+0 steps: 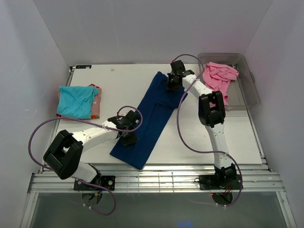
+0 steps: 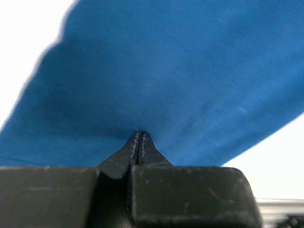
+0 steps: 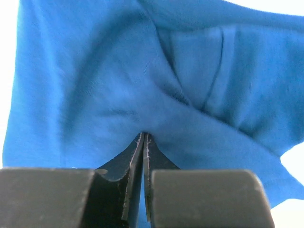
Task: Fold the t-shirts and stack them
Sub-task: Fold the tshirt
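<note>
The navy t-shirt (image 1: 153, 116), soft matte cloth folded into a long strip, lies diagonally across the smooth white table (image 1: 213, 137). The left gripper (image 1: 128, 138) pinches its near-left edge and the right gripper (image 1: 172, 86) its far end, black fingers pressed together on puckered fabric. A folded turquoise t-shirt (image 1: 76, 100) sits far left. A crumpled pink t-shirt (image 1: 219, 75) fills the clear tub (image 1: 254, 92) far right. Plain white walls (image 1: 142, 28) surround everything.

left arm (image 1: 90, 137): white links, black boxy joint housings | right arm (image 1: 219, 142): same white-and-black build | purple cable (image 1: 34, 142) looping loose along each arm | pincer fingers (image 2: 121, 161): black, tapered, scuffed edges | bases (image 1: 219, 180): black
</note>
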Controlling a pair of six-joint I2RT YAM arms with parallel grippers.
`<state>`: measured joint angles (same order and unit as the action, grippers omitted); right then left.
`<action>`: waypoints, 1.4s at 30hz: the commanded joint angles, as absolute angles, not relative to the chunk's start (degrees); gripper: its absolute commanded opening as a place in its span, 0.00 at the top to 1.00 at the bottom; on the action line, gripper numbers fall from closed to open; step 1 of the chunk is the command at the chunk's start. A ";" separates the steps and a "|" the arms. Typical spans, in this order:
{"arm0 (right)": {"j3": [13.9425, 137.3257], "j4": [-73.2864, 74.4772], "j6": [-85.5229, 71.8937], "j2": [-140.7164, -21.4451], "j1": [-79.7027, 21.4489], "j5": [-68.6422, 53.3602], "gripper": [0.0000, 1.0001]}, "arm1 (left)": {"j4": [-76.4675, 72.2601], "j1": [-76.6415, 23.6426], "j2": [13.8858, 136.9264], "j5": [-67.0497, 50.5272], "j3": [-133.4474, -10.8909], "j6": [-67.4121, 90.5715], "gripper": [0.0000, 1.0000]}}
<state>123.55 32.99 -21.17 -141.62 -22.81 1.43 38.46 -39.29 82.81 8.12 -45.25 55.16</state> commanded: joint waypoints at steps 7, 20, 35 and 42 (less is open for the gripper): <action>113.57 17.40 -20.05 -124.40 -20.56 -5.46 0.92 | 38.32 -41.22 79.10 10.37 -61.16 53.89 1.00; 108.46 34.97 -15.38 -121.72 -25.49 -1.32 0.92 | 35.42 -41.57 84.02 5.80 -50.81 43.07 1.00; 109.86 41.74 -16.70 -132.97 -25.58 4.30 0.92 | 33.13 -44.12 90.96 2.29 -48.87 44.03 1.00; 115.04 43.85 -16.88 -138.59 -25.58 7.90 0.92 | 32.00 -46.93 93.77 -2.53 -50.79 46.40 1.00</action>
<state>112.09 41.21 -17.15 -133.73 -25.96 3.75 33.01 -44.75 90.87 2.17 -50.57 44.58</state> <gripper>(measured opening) 0.078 0.090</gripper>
